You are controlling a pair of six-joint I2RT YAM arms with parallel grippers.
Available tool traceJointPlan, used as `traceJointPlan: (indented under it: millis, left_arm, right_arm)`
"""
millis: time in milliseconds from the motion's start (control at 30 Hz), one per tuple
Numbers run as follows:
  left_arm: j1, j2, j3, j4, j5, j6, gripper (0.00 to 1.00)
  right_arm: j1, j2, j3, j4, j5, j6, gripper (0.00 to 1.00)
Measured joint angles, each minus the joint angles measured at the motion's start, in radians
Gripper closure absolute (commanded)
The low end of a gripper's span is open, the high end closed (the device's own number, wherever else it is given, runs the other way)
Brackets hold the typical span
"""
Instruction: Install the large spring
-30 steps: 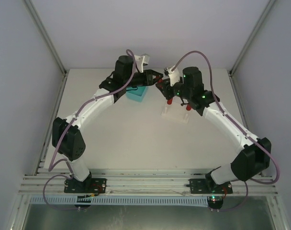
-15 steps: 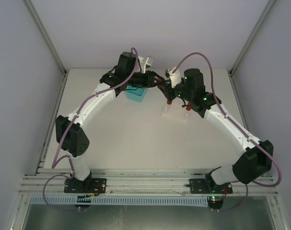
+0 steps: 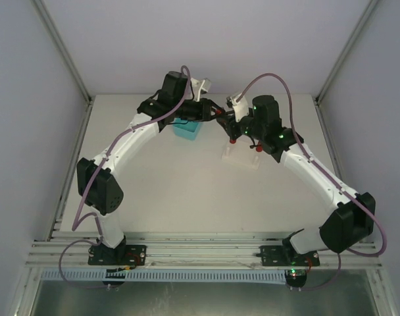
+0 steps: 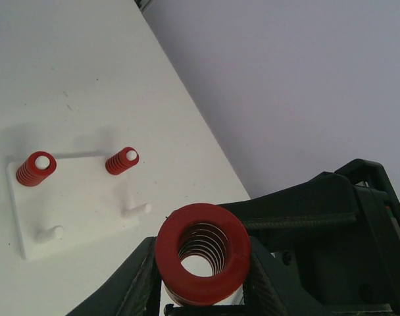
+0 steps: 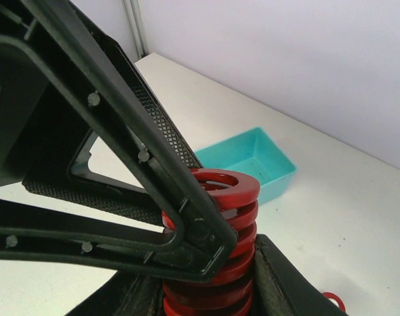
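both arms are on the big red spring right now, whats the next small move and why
Probably open the right gripper a little and back it off. The large spring sits between its fingers, and the left gripper also looks closed on it, so the handover seems ready. On the white plate, two pegs are bare.

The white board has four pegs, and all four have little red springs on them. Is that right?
No, not all four. Only two pegs hold little red springs. The other two pegs on the white board are bare. The left wrist view shows it.
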Motion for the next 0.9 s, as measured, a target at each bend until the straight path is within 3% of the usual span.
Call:
traceJointPlan:
  millis: [200,333,533,800,900]
  left_arm:
    - [0.002,0.014,0.0,0.0,0.008,0.0,0.91]
    - [0.002,0.023,0.0,-0.002,0.011,0.0,1.0]
    - [-0.002,0.026,0.0,0.021,-0.001,0.004,1.0]
    - [-0.002,0.014,-0.112,0.175,-0.116,0.066,1.0]
    - [-0.018,0.014,-0.148,0.188,-0.199,0.147,1.0]
  right_arm:
    - [0.002,-0.002,-0.023,0.017,0.0,-0.002,1.0]
    - [0.001,-0.002,-0.034,0.014,0.004,-0.002,0.78]
    - [0.003,-0.031,-0.068,0.012,0.02,0.0,0.3]
    - [0.01,-0.153,-0.163,-0.059,0.079,0.034,0.01]
    - [0.009,-0.23,-0.207,-0.117,0.132,0.07,0.01]
